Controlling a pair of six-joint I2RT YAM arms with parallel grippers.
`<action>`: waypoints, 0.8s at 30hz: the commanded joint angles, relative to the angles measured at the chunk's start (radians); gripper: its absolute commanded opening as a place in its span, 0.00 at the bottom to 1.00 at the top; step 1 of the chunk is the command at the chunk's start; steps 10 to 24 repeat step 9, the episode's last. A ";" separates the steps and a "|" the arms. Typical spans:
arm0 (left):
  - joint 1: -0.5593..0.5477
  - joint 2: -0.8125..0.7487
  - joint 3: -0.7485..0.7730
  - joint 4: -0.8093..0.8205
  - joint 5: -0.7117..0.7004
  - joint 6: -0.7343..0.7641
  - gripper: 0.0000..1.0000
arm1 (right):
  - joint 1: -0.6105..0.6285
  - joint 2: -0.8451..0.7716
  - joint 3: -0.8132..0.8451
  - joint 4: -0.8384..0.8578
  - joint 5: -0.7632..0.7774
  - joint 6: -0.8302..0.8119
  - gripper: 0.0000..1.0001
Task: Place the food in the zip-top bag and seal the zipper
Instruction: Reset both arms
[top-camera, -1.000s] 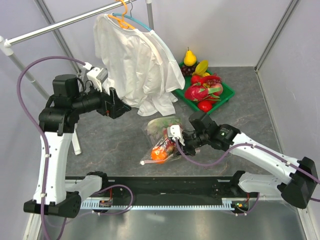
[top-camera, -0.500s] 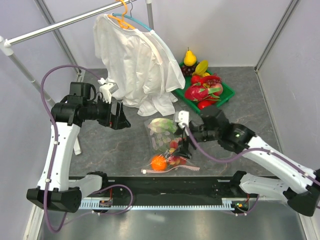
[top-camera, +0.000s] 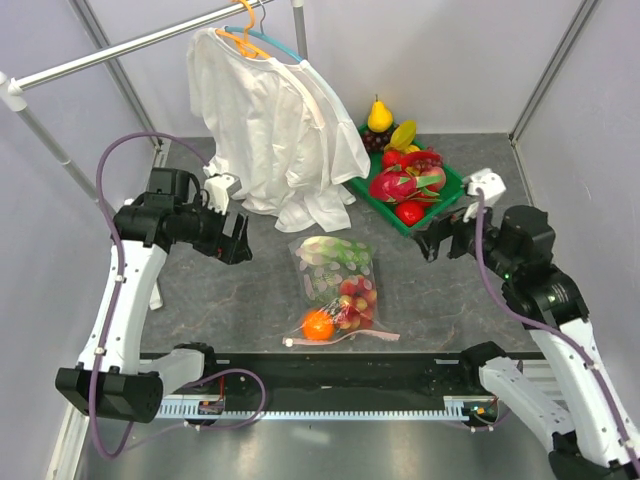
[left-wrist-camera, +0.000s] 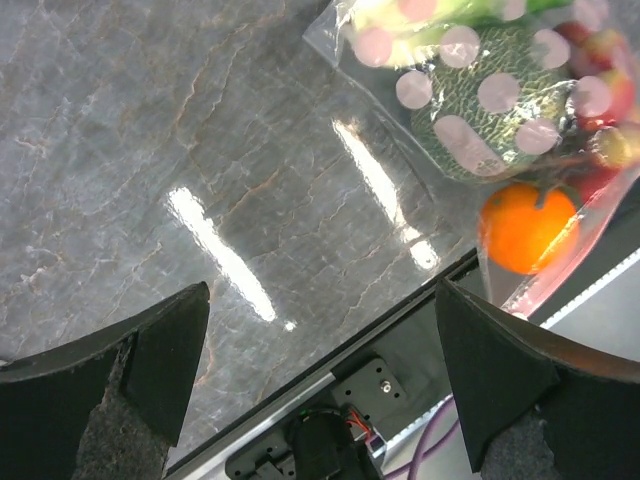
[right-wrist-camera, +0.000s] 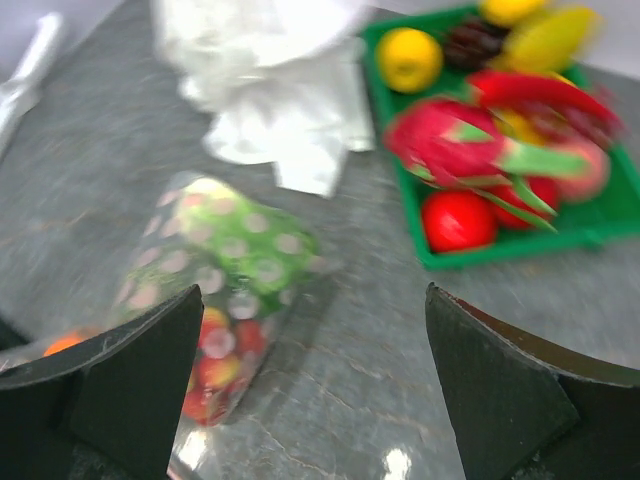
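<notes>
At the middle of the desk's near edge, the top view showed the zip-top bag (top-camera: 335, 285) lying flat and filled, its zipper (top-camera: 350, 337) running along that edge. The left hand (top-camera: 238, 238) and right hand (top-camera: 432, 243) hung well apart from it on either side, both spread open and empty. Whether the strip was pressed shut along its whole width could not be told; any gap could let food escape.

In the left wrist view, the orange (left-wrist-camera: 527, 225) pushed against the mouth beside the melon (left-wrist-camera: 480, 120), right at the edge, so it might have rolled off the desk.

In the blurred right wrist view, more fruit lay in the green tray (right-wrist-camera: 520, 247) toward the far right corner. A careless reach there could have snagged the bag.
</notes>
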 joint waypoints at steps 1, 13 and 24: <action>-0.023 -0.007 -0.085 0.126 -0.067 0.032 1.00 | -0.168 -0.090 -0.046 -0.017 0.068 0.126 0.98; -0.037 -0.030 -0.126 0.218 -0.076 -0.009 1.00 | -0.276 -0.127 -0.092 -0.024 0.057 0.148 0.98; -0.037 -0.030 -0.126 0.218 -0.076 -0.009 1.00 | -0.276 -0.127 -0.092 -0.024 0.057 0.148 0.98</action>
